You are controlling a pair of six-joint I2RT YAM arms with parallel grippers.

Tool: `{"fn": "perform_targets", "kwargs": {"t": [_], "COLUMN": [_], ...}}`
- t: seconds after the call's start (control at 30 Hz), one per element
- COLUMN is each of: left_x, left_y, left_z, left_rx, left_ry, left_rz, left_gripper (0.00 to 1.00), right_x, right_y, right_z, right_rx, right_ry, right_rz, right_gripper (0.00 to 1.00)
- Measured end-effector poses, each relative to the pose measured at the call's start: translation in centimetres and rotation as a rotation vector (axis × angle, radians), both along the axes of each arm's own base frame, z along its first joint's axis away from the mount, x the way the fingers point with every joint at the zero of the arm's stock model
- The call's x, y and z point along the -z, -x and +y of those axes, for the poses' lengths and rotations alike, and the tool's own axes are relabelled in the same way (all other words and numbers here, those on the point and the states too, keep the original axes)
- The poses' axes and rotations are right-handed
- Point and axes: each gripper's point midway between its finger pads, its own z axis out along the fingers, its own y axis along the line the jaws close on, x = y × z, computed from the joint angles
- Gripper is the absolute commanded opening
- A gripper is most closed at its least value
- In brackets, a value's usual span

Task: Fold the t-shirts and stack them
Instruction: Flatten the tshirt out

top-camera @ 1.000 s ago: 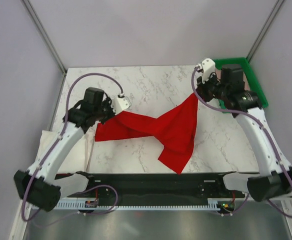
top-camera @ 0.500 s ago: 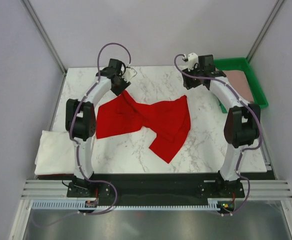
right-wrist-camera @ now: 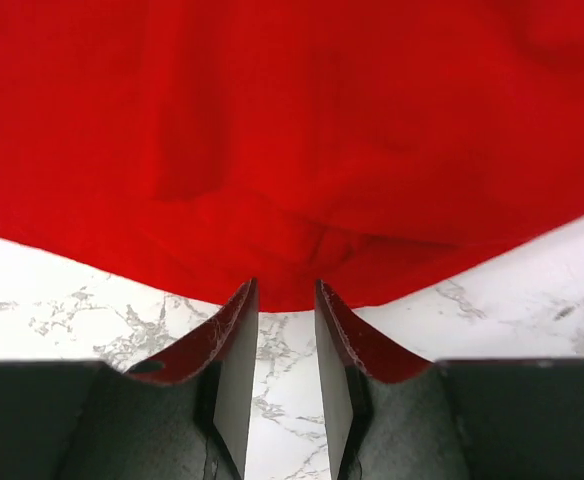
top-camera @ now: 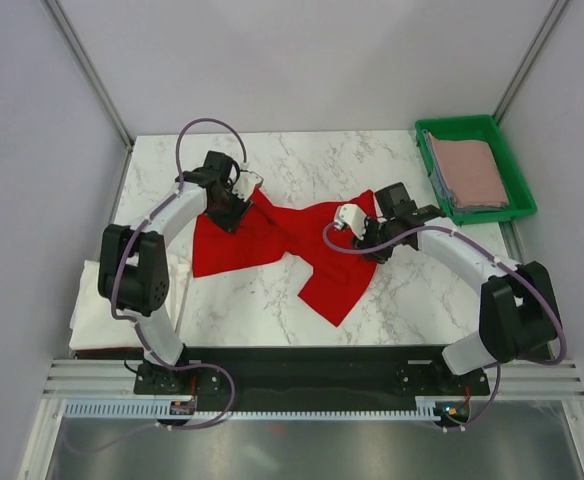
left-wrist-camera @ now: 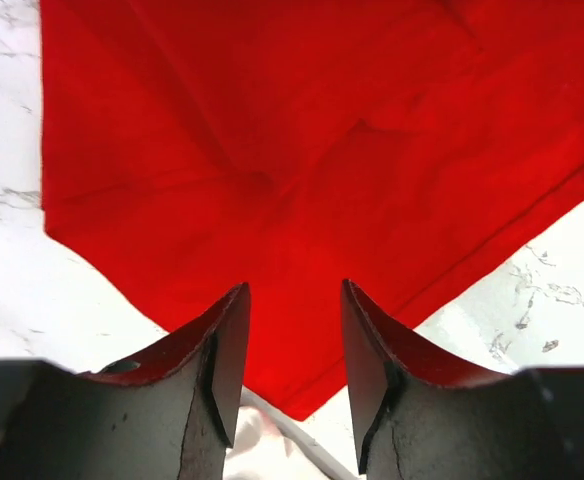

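Red t-shirt (top-camera: 307,240) loose on marble table (top-camera: 312,165).

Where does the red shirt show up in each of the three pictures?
Top external: the red t-shirt lies crumpled mid-table.
Left wrist: it fills the upper picture.
Right wrist: it fills the upper half.
Shared landmark: the white marble tabletop.

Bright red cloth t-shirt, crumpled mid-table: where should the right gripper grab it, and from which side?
Take the bright red cloth t-shirt at its right-hand edge, where a small pucker rises just ahead of the right gripper. Come in low from the bare marble table side: the rest of that edge lies flat, so the pucker probably pinches easiest.
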Motion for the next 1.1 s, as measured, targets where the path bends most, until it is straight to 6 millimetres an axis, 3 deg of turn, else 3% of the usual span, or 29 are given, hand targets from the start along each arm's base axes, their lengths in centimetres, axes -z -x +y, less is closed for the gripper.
{"fn": "perform_targets", "kwargs": {"t": [0.1,0.4,0.87,1.03,1.1], "left_x": [0.4,0.5,1.4,1.4,1.4], "left_y": [0.3,0.5,1.3,1.3,1.3], "left_z": [-0.2,-0.5,-0.3,-0.3,-0.3], "left_rx": [-0.013,-0.046,-0.052,-0.052,-0.053], "left_ry": [0.014,0.040,0.029,0.029,0.029], "left_rz": [0.019,0.031,0.057,0.057,0.057], "left_gripper": [0.48,0.47,0.47,0.47,0.47], "right_x": [1.9,6.7,7.7,7.6,7.5], "right_y": [1.0,0.0,-1.0,-1.4,-1.5], "right_z": [0.2,-0.9,-0.6,0.0,0.2], "right_rx": [-0.086,-0.180,-0.208,-0.202,-0.198], "right_ry": [0.056,0.190,0.206,0.185,0.178], "right_rz": [0.008,0.041,0.052,0.069,0.080], "right_gripper": [0.36,0.36,0.31,0.13,0.19]}}
